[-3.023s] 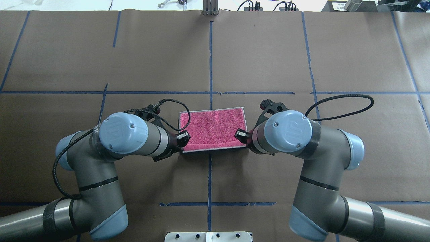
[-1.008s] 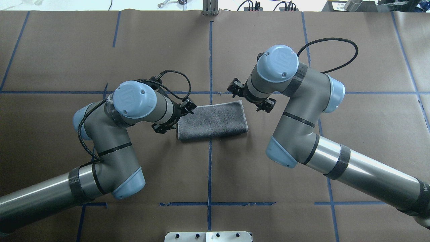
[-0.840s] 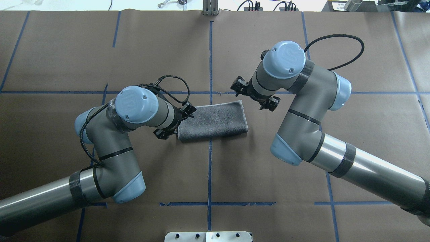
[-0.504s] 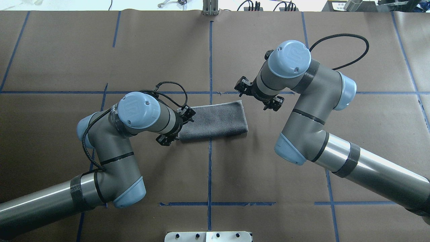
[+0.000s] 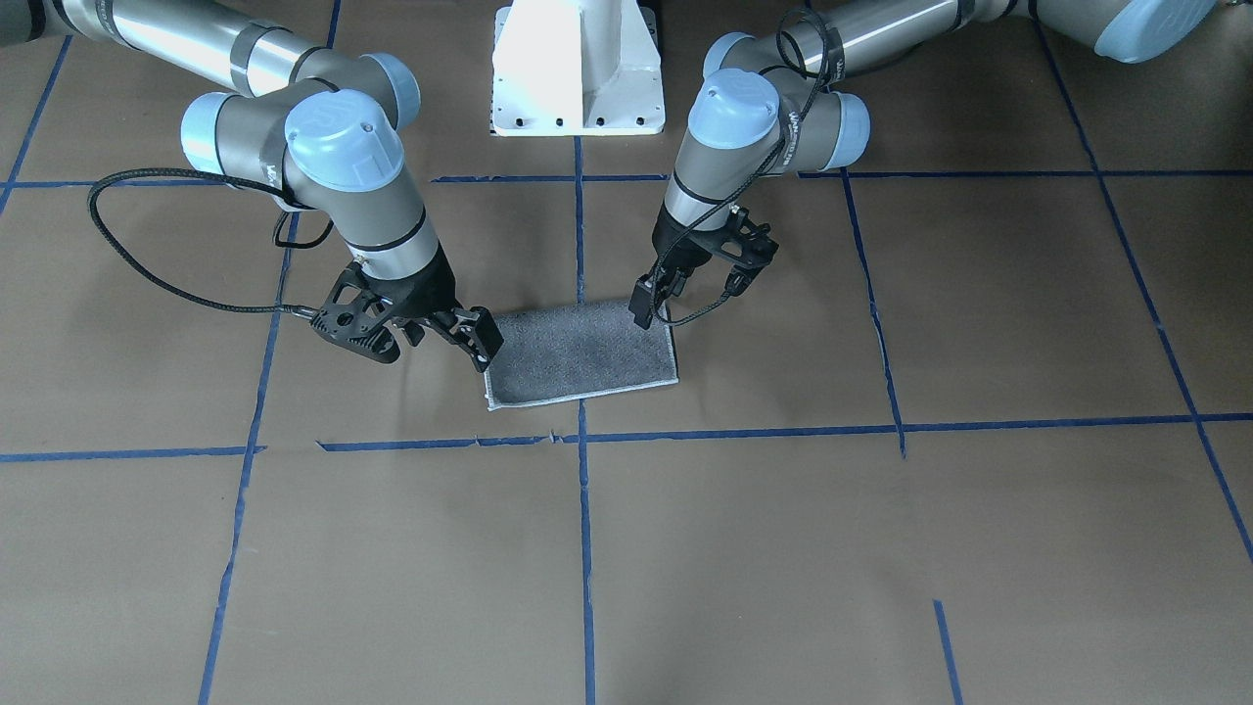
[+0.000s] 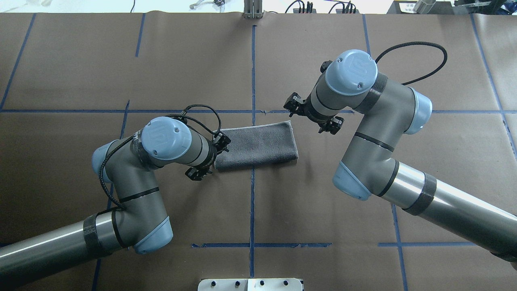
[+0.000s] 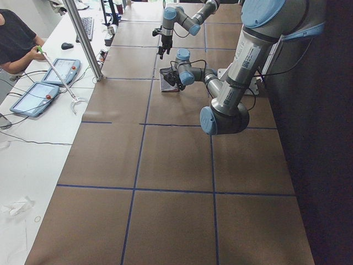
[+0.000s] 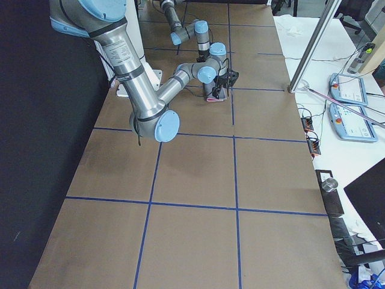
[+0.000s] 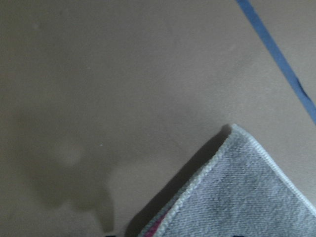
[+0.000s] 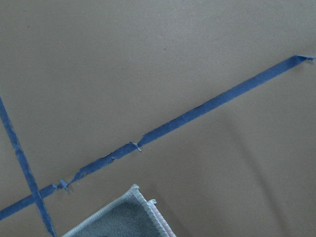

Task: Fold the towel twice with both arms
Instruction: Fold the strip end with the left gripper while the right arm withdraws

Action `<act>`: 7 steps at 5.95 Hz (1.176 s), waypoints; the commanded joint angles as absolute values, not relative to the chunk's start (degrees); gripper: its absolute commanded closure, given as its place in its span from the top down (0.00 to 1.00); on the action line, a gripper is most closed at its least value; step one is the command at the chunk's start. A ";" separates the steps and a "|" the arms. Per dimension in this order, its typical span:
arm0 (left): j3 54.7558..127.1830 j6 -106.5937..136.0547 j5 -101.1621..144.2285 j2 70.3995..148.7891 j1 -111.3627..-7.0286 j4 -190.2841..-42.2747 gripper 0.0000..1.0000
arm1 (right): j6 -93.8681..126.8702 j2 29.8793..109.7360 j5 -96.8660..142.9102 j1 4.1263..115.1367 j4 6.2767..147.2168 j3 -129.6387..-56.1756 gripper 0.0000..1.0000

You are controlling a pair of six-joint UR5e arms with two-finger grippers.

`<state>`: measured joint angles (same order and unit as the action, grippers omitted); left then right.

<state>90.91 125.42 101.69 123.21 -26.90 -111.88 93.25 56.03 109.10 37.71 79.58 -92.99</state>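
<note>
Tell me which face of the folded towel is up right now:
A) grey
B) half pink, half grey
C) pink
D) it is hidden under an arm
A: the towel lies folded flat with grey terry across its whole top; only a sliver of pink shows between the layers at its corner in the left wrist view.

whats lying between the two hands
The folded towel, grey side up, lies between the left hand and the right hand; the overhead view shows it.

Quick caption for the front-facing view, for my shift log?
Folded towel, grey side up, lies between the open left gripper and open right gripper, neither holding it.
</note>
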 commanded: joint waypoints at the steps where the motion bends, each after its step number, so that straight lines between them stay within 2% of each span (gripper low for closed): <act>1: 90.79 125.95 101.60 123.05 -26.11 -111.88 0.69 | 93.25 55.99 108.99 37.62 79.54 -92.99 1.00; 2: 91.14 125.95 101.60 122.87 -26.10 -111.88 0.45 | 93.25 55.99 108.98 37.62 79.54 -92.99 1.00; 4: 91.49 125.86 101.69 122.61 -26.10 -111.88 0.13 | 93.16 55.99 108.98 37.62 79.54 -92.90 1.00; 5: 91.76 125.77 101.69 122.61 -26.10 -111.88 0.05 | 92.99 56.07 108.98 37.62 79.54 -92.90 1.00; 7: 95.43 124.55 101.78 118.94 -26.28 -111.71 0.02 | 92.99 56.69 109.16 38.40 79.63 -93.77 1.00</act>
